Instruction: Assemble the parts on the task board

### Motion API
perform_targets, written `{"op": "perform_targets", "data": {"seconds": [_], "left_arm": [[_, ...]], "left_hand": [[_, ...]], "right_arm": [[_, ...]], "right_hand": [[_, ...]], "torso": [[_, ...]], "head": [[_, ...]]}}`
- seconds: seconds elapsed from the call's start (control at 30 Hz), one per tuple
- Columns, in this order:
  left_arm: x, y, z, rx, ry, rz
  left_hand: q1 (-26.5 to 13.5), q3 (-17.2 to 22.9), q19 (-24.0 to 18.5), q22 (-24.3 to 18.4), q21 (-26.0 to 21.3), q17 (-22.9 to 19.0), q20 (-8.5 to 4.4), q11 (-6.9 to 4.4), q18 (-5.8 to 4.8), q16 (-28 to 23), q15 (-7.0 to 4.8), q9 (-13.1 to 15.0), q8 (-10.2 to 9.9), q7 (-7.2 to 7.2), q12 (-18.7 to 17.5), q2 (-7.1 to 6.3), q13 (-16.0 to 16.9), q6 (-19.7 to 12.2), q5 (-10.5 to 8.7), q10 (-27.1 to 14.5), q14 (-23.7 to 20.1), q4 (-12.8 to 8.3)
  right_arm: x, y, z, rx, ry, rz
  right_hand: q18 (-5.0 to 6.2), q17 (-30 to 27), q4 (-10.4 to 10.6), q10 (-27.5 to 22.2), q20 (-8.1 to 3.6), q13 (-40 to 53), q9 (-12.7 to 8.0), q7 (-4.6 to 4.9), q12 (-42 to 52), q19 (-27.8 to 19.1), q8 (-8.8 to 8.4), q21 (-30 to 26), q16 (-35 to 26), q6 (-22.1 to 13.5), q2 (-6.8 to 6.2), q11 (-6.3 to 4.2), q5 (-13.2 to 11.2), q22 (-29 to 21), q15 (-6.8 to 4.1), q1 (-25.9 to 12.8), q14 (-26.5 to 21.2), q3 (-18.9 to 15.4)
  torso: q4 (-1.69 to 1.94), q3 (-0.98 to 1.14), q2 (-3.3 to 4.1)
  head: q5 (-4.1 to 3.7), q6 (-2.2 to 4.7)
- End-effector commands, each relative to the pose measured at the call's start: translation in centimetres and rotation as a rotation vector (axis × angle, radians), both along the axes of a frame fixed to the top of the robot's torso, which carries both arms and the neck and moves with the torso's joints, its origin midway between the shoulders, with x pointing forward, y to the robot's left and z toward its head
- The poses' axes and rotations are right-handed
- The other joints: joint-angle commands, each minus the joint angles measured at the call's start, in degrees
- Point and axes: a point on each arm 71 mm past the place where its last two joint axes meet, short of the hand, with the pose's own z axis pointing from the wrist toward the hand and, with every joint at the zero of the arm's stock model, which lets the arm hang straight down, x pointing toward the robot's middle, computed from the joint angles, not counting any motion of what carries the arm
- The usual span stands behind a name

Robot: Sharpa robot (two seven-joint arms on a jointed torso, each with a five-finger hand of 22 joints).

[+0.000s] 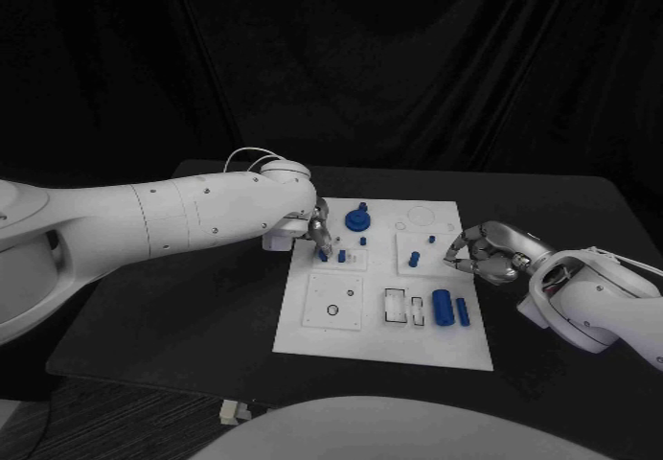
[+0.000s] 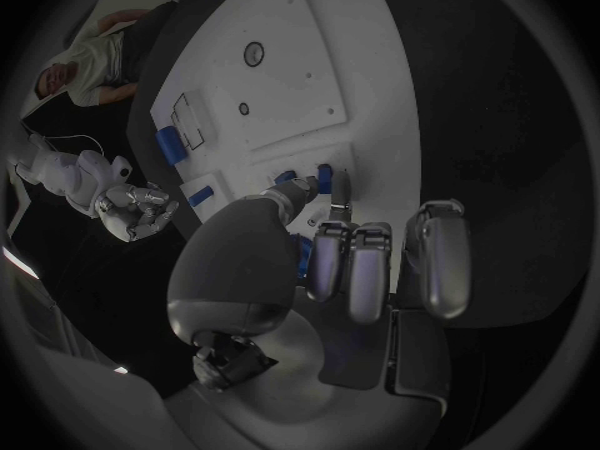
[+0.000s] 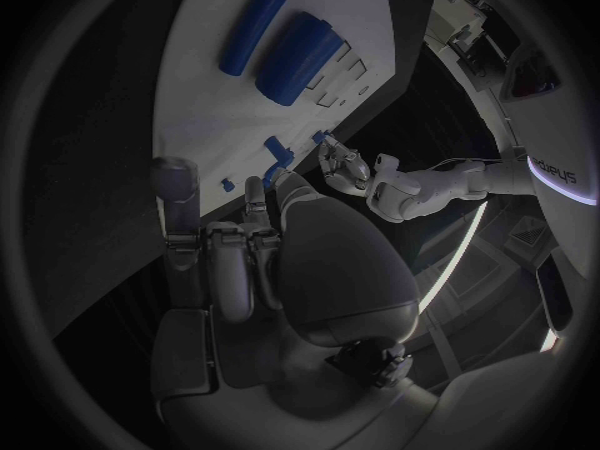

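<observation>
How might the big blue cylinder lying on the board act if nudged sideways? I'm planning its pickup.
The big blue cylinder lies on its side on the task board, so it would probably roll. Its smooth look suggests it may slip in a light pinch. It seems rigid, unlikely to flex.

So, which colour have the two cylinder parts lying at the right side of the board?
Blue: the two cylinders on the white task board, clearest in the head view.

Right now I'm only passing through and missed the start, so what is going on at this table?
A two-armed robot is assembling small blue parts on a white task board. Its left hand is down at the board's far left part, fingertips at a small blue peg. The right hand hangs at the board's right edge, fingers curled, apparently empty. Two blue cylinders lie near the right side, and a round blue piece stands at the far end.
</observation>
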Motion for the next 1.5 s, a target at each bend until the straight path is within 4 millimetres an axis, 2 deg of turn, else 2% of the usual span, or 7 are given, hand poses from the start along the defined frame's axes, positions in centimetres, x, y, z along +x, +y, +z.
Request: {"op": "perform_targets", "data": {"seconds": [0.03, 0.33, 0.7, 0.87, 0.97, 1.17, 1.5], "left_arm": [[-0.6, -0.6, -0.8, -0.015, 0.038, -0.034], [-0.6, -0.7, -0.8, -0.015, 0.041, -0.036], [-0.5, -0.6, -0.9, -0.011, 0.041, -0.031], [-0.5, -0.5, -1.0, -0.003, 0.044, -0.028], [-0.5, -0.4, -1.0, 0.003, 0.046, -0.024], [-0.5, -0.2, -1.0, 0.009, 0.046, -0.016], [-0.5, 0.4, -0.9, 0.005, 0.03, 0.006]], "left_hand": [[-0.82, -0.56, -0.01, 11.09, -0.23, 15.06, -0.53, -0.31, 0.36, 0.38, -0.38, 0.07, -0.22, 0.13, -0.25, -0.16, 10.25, 0.58, -0.02, 2.46, 6.06, 0.88], [-1.66, -2.09, 0.03, 11.12, -0.3, 15.06, -0.59, -0.46, 0.36, 0.38, -0.47, 0.62, 0.45, -0.13, -0.24, -0.1, 10.28, 1.51, -0.13, 2.44, 6.06, 2.43], [-2.83, -3.35, 0.03, 11.12, -0.42, 15.06, -0.64, -0.43, 0.36, 0.38, -0.48, 1.31, 0.7, -0.07, -0.27, 0.53, 10.27, 1.12, -0.41, 2.4, 6.06, 4.55], [-3.9, -4.39, 0.01, 11.11, -0.54, 15.06, -0.54, -0.2, 0.37, 0.38, -0.32, 1.52, 0.29, 0.23, -0.38, 0.6, 10.2, 0.2, -0.56, 2.29, 6.06, 6.25], [-5.04, -5.51, 0.06, 11.14, -0.48, 15.06, -0.39, 0.0, 0.34, 0.38, -0.15, 1.72, 0.2, 0.47, -0.35, 0.53, 10.22, -0.03, -1.85, 2.3, 6.06, 7.77], [-6.86, -8.37, 0.2, 11.2, -0.35, 15.06, -0.18, 0.27, 0.31, 0.38, 0.06, 2.27, 0.07, 0.77, -0.04, -0.01, 10.44, -0.6, -2.86, 2.47, 6.06, 10.1], [-9.33, -11.77, 0.57, 11.37, 0.21, 15.06, -0.08, 0.34, 0.2, 0.38, 0.14, 3.73, 0.63, 0.8, 1.43, 0.5, 11.53, -1.26, -3.83, 3.29, 6.06, 10.27]], "right_arm": [[-0.1, -0.1, -0.1, -0.006, 0.007, -0.011], [-0.1, -0.1, -0.1, -0.007, 0.007, -0.012], [-0.1, -0.1, -0.2, -0.007, 0.008, -0.011], [-0.1, -0.1, -0.2, -0.007, 0.008, -0.011], [-0.1, -0.1, -0.2, -0.007, 0.008, -0.011], [-0.1, -0.2, -0.2, -0.007, 0.008, -0.013], [-0.1, -0.4, -0.2, -0.009, 0.008, -0.017]], "right_hand": [[1.07, 14.1, -0.01, 5.88, -0.12, 14.95, -0.06, -0.31, -0.32, -0.23, 0.35, -0.34, -0.34, -0.28, -0.07, -0.35, 0.22, 3.72, -0.45, 0.71, 5.72, 0.22], [1.08, 14.05, -0.06, 5.88, -0.13, 14.95, -0.07, -0.31, -0.32, -0.23, 0.36, -0.46, -0.38, -0.29, -0.08, -0.35, 0.27, 3.69, -0.46, 0.74, 5.71, 0.26], [1.08, 14.05, -0.06, 5.88, -0.13, 14.95, -0.07, -0.31, -0.32, -0.23, 0.36, -0.46, -0.38, -0.29, -0.08, -0.35, 0.27, 3.69, -0.46, 0.74, 5.71, 0.26], [1.08, 14.05, -0.06, 5.88, -0.13, 14.95, -0.07, -0.31, -0.32, -0.23, 0.36, -0.46, -0.38, -0.29, -0.08, -0.35, 0.27, 3.69, -0.46, 0.74, 5.71, 0.26], [1.1, 13.99, -0.1, 5.88, -0.14, 14.95, -0.07, -0.31, -0.32, -0.23, 0.38, -0.61, -0.42, -0.3, -0.07, -0.36, 0.34, 3.65, -0.47, 0.76, 5.69, 0.31], [1.1, 14.01, -0.1, 5.88, -0.14, 14.95, -0.08, -0.3, -0.32, -0.22, 0.38, -0.61, -0.41, -0.31, -0.09, -0.36, 0.36, 3.65, -0.47, 0.74, 5.7, 0.31], [1.1, 13.96, -0.11, 5.88, -0.14, 14.95, -0.08, -0.3, -0.32, -0.22, 0.39, -0.64, -0.44, -0.32, -0.1, -0.35, 0.39, 3.64, -0.47, 0.73, 5.68, 0.31]], "torso": [[0.01, 0.0, 0.0], [0.01, 0.0, 0.0], [-0.02, 0.01, 0.0], [0.0, 0.0, 0.01], [0.01, 0.0, 0.01], [0.02, 0.0, -0.01], [0.01, -0.01, -0.02]], "head": [[-0.06, -0.01], [-0.21, -0.01], [-0.16, -0.01], [-0.11, -0.01], [-0.07, -0.01], [-0.18, -0.01], [-0.21, -0.01]]}}
